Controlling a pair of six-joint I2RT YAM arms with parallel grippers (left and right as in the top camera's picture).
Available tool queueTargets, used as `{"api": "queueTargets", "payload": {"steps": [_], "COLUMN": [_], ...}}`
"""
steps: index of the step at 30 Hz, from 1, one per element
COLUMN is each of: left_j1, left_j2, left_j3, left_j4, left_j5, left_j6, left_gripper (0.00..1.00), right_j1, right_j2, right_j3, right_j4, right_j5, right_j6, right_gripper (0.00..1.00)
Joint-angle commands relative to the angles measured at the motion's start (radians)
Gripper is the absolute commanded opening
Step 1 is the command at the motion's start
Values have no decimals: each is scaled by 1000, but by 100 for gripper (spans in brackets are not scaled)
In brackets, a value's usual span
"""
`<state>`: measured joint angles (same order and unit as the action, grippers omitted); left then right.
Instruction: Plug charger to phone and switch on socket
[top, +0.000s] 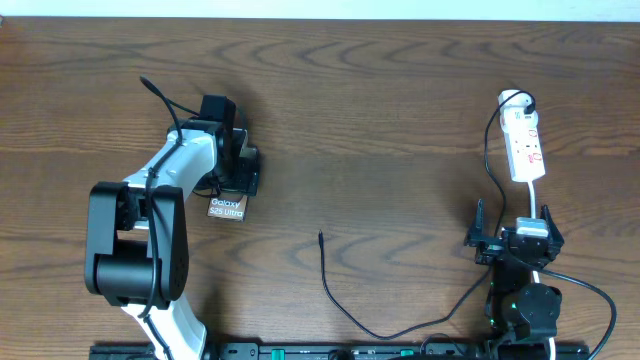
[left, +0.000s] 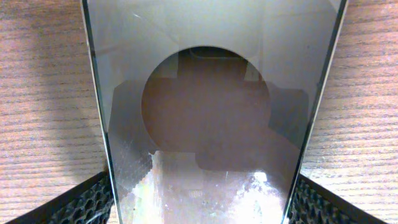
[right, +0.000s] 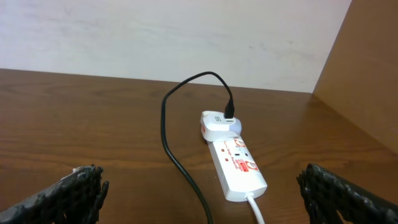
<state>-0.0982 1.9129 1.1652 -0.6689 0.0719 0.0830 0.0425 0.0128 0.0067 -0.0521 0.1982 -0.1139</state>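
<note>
The phone (top: 227, 207) lies flat on the table at the left with its white "Galaxy S25 Ultra" text showing. In the left wrist view the phone (left: 205, 93) fills the frame with a brownish oval on its glass. My left gripper (top: 232, 185) straddles it, one black pad (left: 87, 202) against each long edge with no wood showing between. The charger cable (top: 335, 295) lies loose mid-table, its plug tip (top: 320, 236) pointing away, well apart from the phone. The white socket (top: 524, 145) (right: 236, 165) lies at the right. My right gripper (top: 513, 222) (right: 202, 199) hangs open just short of it.
A white adapter (right: 217, 124) sits plugged in at the socket's far end, and a black cable (right: 171, 143) loops from it toward me. The socket's white cord (right: 255, 208) runs under my right gripper. A pale wall stands behind the table.
</note>
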Motion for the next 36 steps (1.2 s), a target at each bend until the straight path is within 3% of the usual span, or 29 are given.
{"api": "queueTargets", "payload": {"steps": [1,18,36], "left_j1": [1,1,1], "left_j2": [61,61,61], "left_j3": [-49,-49,-49], "left_j4": [2,6,6], "left_j5": [17,17,17], "left_j6": [10,10,10], "left_gripper": [82,78,63], "right_j1": [4,4,4], "right_j2": [-3,-3,-3], "right_j3": [-1,-1,-1], "right_j4": [-4,-4,-4], "right_j5": [2,2,2], "right_j6": [-7,-7,-7], "right_gripper": [99,99,99]}}
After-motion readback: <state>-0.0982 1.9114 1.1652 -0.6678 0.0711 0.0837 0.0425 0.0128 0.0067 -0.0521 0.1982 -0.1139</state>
